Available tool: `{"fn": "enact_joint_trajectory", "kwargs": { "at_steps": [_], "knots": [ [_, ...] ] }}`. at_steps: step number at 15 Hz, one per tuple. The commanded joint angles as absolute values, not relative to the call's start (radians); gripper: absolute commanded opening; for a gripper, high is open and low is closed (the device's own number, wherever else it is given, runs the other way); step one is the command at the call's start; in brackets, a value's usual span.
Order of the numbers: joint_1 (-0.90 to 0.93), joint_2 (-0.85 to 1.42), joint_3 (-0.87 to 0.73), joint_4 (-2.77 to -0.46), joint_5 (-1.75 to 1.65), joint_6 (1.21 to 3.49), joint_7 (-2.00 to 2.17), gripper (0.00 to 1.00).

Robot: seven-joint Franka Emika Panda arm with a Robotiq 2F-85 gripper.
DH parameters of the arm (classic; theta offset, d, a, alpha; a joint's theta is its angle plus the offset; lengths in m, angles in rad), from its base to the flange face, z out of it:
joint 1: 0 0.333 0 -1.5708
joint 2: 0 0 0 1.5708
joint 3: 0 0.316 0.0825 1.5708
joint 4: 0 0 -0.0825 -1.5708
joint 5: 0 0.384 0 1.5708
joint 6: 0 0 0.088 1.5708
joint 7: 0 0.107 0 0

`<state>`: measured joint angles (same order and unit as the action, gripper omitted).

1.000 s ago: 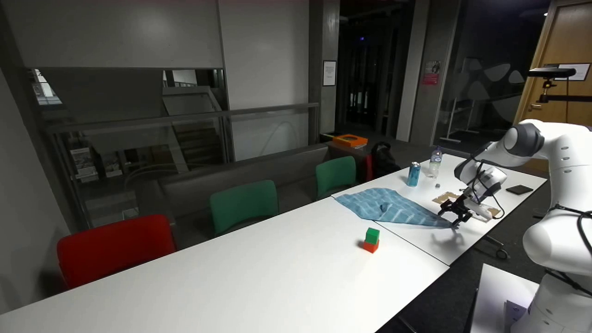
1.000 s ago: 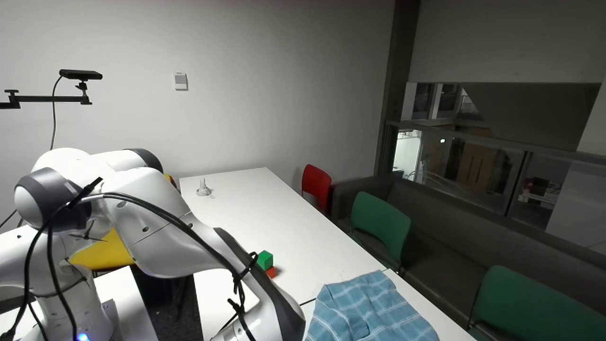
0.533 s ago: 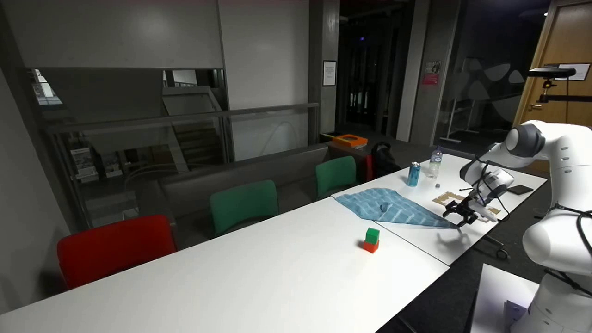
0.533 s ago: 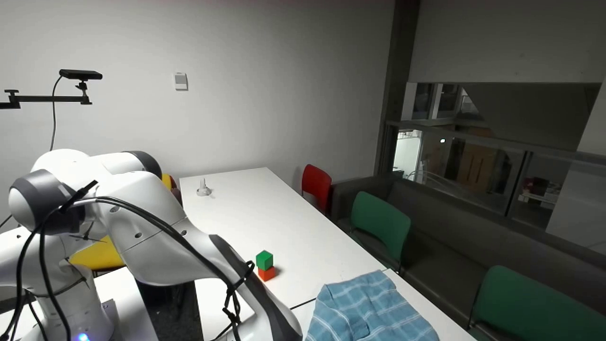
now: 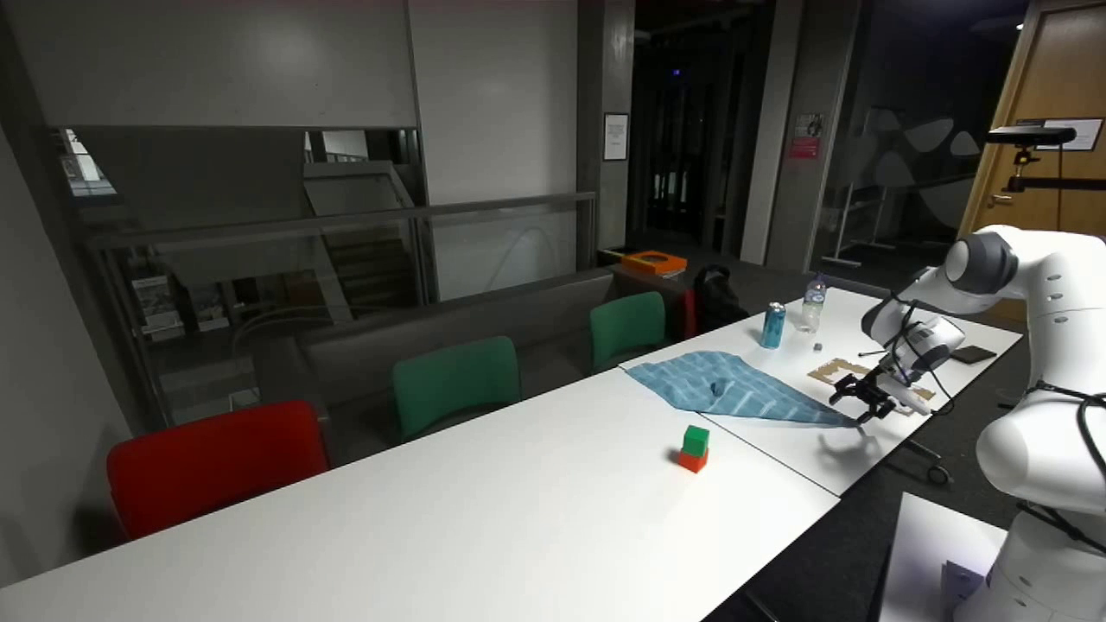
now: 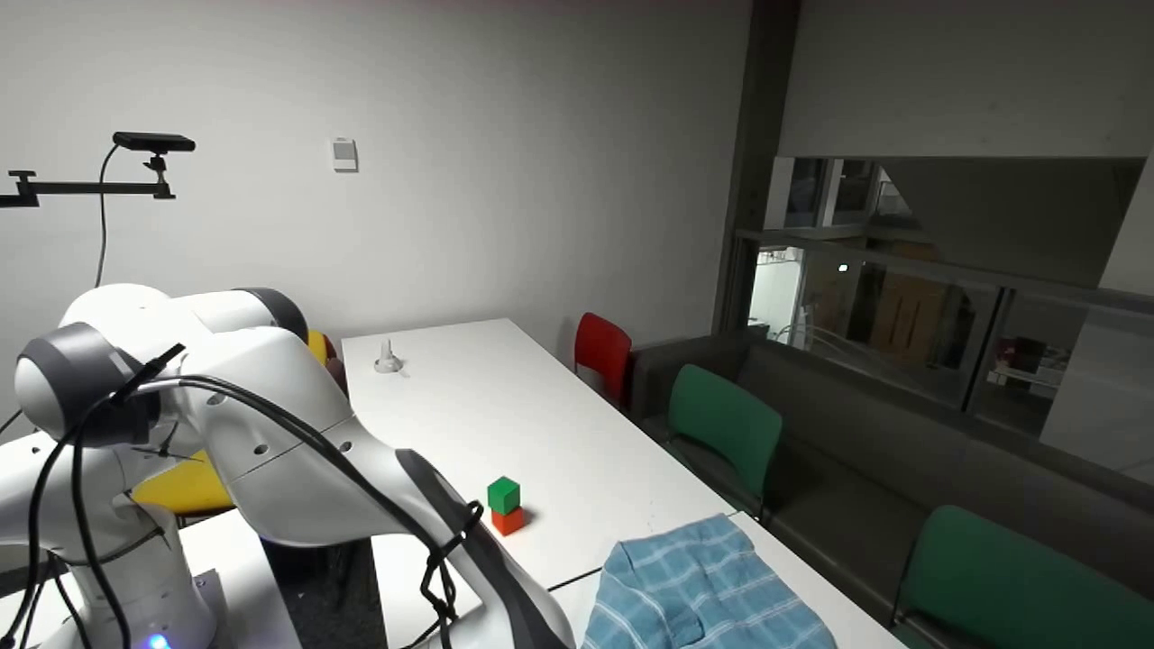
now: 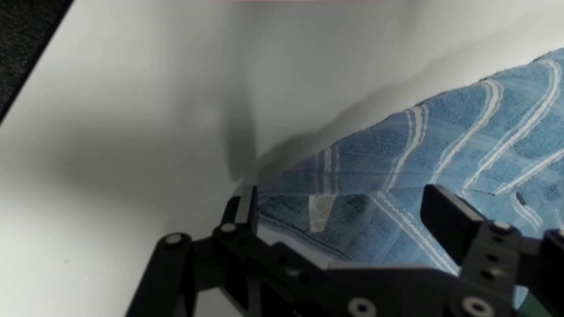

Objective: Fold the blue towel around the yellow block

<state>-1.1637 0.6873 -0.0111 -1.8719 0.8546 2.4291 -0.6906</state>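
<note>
The blue towel lies wrinkled on the white table, with one end narrowing to a pointed corner near my gripper. It also shows in an exterior view and in the wrist view, where an edge is turned over and a white label shows. A small blue bump stands up mid-towel; I cannot tell what is under it. The yellow block is hidden or out of view. My gripper is open, fingers wide apart, low over the pointed corner. The left finger is beside the tip; nothing is clamped.
A green block sits on a red block, left of the towel. A blue can, a bottle, a small grey cube, cardboard and a flat black object lie beyond. The table edge is near my gripper.
My gripper has shifted a little to the right, towards the towel's tip, mostly in the earlier half second, and stays open. The towel looks almost unchanged. The red block is now uncovered by the arm.
</note>
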Motion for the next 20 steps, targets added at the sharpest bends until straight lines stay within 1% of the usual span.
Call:
{"fn": "enact_joint_trajectory", "kwargs": {
  "at_steps": [1, 6, 14, 15, 16, 17, 18, 20],
  "knots": [
    [-1.152, 0.670, -0.024, -1.902, 0.922, 2.512, -0.703, 1.00],
    [-1.145, 0.673, -0.030, -1.904, 0.927, 2.547, -0.692, 1.00],
    [-1.152, 0.672, -0.031, -1.902, 0.913, 2.524, -0.702, 1.00],
    [-1.151, 0.672, -0.032, -1.902, 0.911, 2.523, -0.701, 0.92],
    [-1.151, 0.672, -0.033, -1.902, 0.909, 2.521, -0.700, 0.96],
    [-1.153, 0.672, -0.032, -1.902, 0.908, 2.518, -0.704, 0.95],
    [-1.154, 0.672, -0.032, -1.901, 0.907, 2.514, -0.707, 0.99],
    [-1.156, 0.671, -0.031, -1.900, 0.902, 2.505, -0.714, 1.00]
  ]
}}
